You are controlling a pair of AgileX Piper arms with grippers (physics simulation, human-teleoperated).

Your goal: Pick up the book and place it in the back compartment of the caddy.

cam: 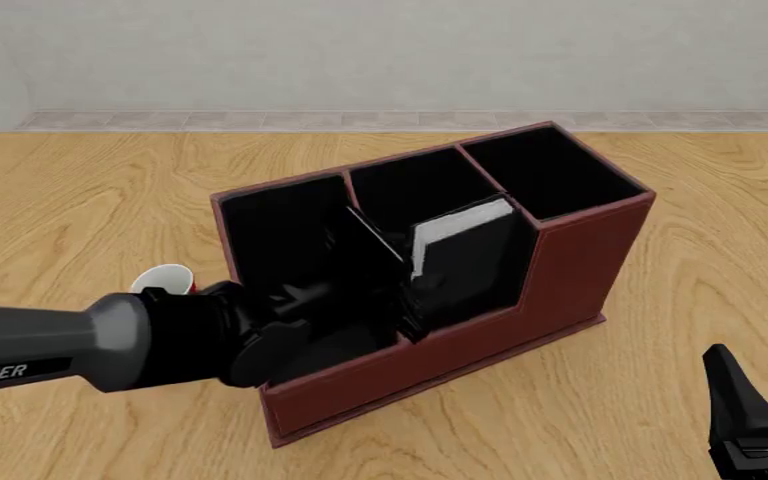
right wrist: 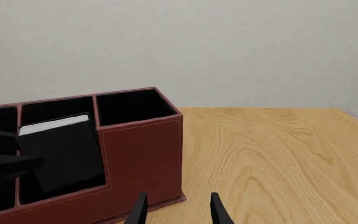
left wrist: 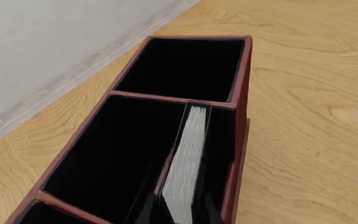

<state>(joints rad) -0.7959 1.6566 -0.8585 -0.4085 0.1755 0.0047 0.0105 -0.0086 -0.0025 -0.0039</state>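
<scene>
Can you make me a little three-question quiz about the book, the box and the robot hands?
1. True or false: the book is lying flat on the table.
2. Which hand is at the book: left hand or right hand?
3. What red thing peeks out beside the left arm?

Key:
1. False. It stands upright inside the caddy, page edges up.
2. The left hand; the right hand waits open, apart from the caddy.
3. The mug.
</scene>
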